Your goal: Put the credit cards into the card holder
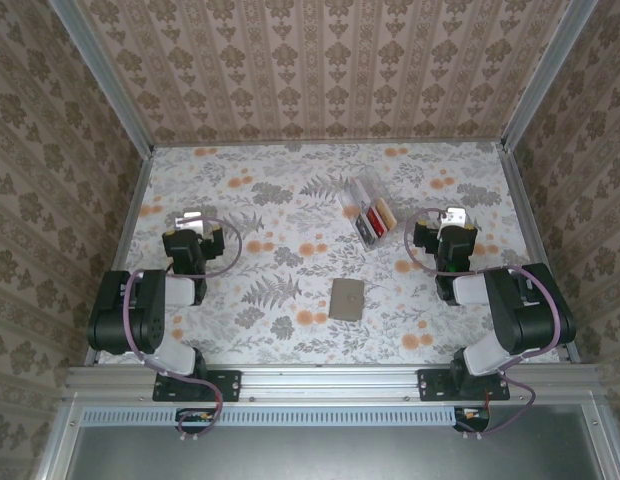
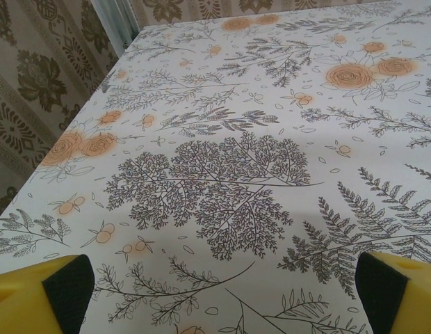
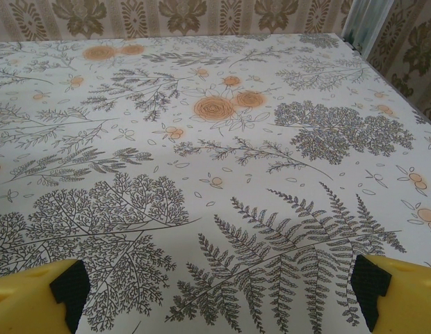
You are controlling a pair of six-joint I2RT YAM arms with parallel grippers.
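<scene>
Cards in the box lie just left of the right gripper, way closer than the left gripper, so we'd reach with that, both gaping empty.

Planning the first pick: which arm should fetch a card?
Right. The open right gripper is nearer the clear plastic box holding the red, black and tan rectangular cards; the left gripper is farther off.

The table carries a white cloth printed with grey ferns and orange roses. A clear plastic box lies on it, right of the centre, at an angle. Beige patterned wallpaper covers the walls around, with aluminium posts in the far corners.
</scene>
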